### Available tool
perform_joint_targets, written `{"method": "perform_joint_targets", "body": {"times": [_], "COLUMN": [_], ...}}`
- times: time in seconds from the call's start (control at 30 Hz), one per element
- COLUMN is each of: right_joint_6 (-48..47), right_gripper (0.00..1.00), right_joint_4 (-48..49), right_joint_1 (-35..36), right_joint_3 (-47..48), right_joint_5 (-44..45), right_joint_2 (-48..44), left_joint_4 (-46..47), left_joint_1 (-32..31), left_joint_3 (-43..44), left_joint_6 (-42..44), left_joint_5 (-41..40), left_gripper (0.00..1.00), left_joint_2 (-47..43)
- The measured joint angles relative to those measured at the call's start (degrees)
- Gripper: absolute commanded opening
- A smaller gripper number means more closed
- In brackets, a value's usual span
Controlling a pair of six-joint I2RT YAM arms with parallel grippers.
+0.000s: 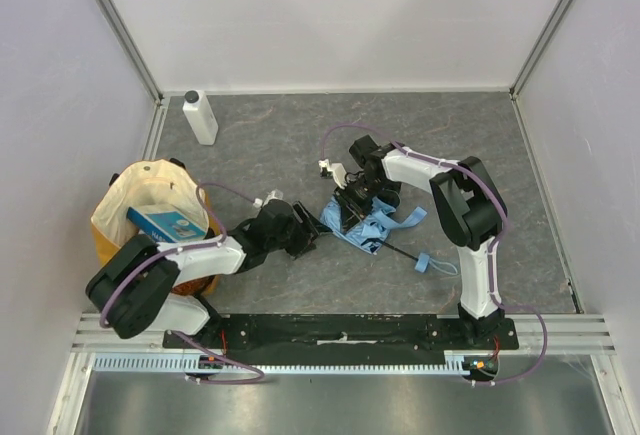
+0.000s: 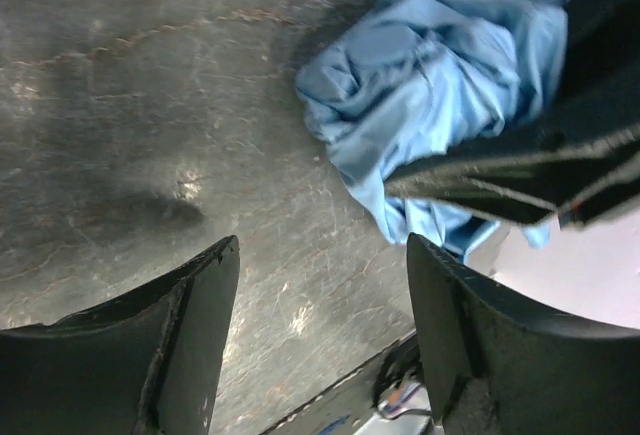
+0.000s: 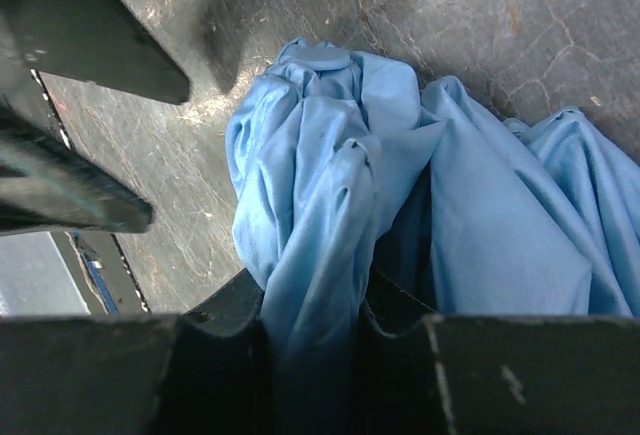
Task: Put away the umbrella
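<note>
The left jaws are spread and empty, low over the desk (image 1: 300, 285), just beside the umbrella (image 1: 375, 223). The right jaws pinch a fold of its blue fabric. It lies crumpled mid-desk, well apart from the tote bag (image 1: 140, 187), so stowing looks barely begun.

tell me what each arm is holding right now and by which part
The right fingers are shut on the umbrella, pinching a bunched fold of its blue fabric canopy. The left fingers are open and hold nothing.
</note>
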Motion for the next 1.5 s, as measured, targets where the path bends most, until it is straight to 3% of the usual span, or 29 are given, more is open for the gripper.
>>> {"method": "perform_joint_targets", "body": {"times": [0.3,0.6,0.67,0.73,1.0,1.5], "right_joint_6": [0.1,0.1,0.1,0.1,-0.2,-2.0], "right_gripper": [0.0,0.0,0.0,0.0,0.0,0.0], "right_joint_4": [-1.3,-1.9,-2.0,-2.1,-2.1,-3.4], "right_joint_1": [-0.1,-0.4,-0.5,-0.5,-0.6,-1.1], "right_joint_3": [0.0,0.3,0.4,0.4,0.4,1.6], "right_joint_5": [-5.0,-7.4,-7.8,-8.2,-9.0,-10.6], "right_joint_2": [1.5,2.3,2.5,2.5,2.7,2.9], "left_joint_4": [14.8,25.2,25.7,26.6,36.9,51.2], "left_joint_1": [1.1,0.4,0.2,0.0,-1.3,-2.0], "left_joint_3": [0.3,-1.7,-1.7,-1.9,-5.2,-5.2], "left_joint_6": [-16.6,-26.8,-27.3,-27.5,-23.2,-16.7], "left_joint_5": [-0.2,-2.3,-2.8,-3.8,-9.2,-13.3], "left_gripper": [0.85,0.72,0.59,0.54,0.79,0.69], "left_joint_2": [11.9,17.0,17.5,18.1,20.1,28.0]}}
